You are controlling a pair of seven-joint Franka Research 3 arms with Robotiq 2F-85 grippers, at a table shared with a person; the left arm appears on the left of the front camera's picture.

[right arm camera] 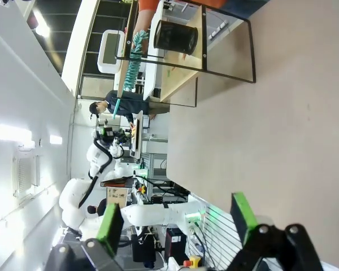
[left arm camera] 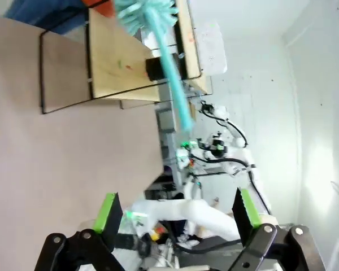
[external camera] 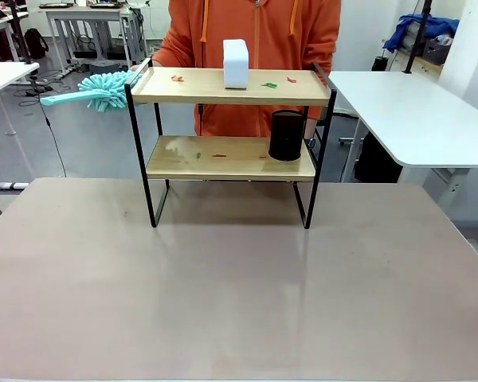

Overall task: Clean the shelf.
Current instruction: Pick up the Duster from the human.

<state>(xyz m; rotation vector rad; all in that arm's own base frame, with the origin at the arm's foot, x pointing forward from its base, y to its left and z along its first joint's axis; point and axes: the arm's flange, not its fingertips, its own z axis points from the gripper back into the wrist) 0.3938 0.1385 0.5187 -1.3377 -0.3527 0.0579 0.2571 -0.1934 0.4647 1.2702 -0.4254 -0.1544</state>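
The shelf [external camera: 231,86] stands at the table's far middle, two light wooden boards in a black frame. Its top board carries a white box [external camera: 236,63] and small red and green scraps [external camera: 269,84]. A black cylinder [external camera: 287,135] and more scraps lie on the lower board [external camera: 215,157]. A person in orange behind it holds a teal duster [external camera: 103,89] at the shelf's left end. The shelf [left arm camera: 116,65] and duster [left arm camera: 158,34] appear sideways in the left wrist view, far from my open left gripper [left arm camera: 178,212]. My right gripper [right arm camera: 178,223] is open too, away from the shelf [right arm camera: 183,56].
The brown tabletop [external camera: 239,286] stretches wide in front of the shelf. White tables [external camera: 406,111] stand to the right and far left. Other workstations sit in the background.
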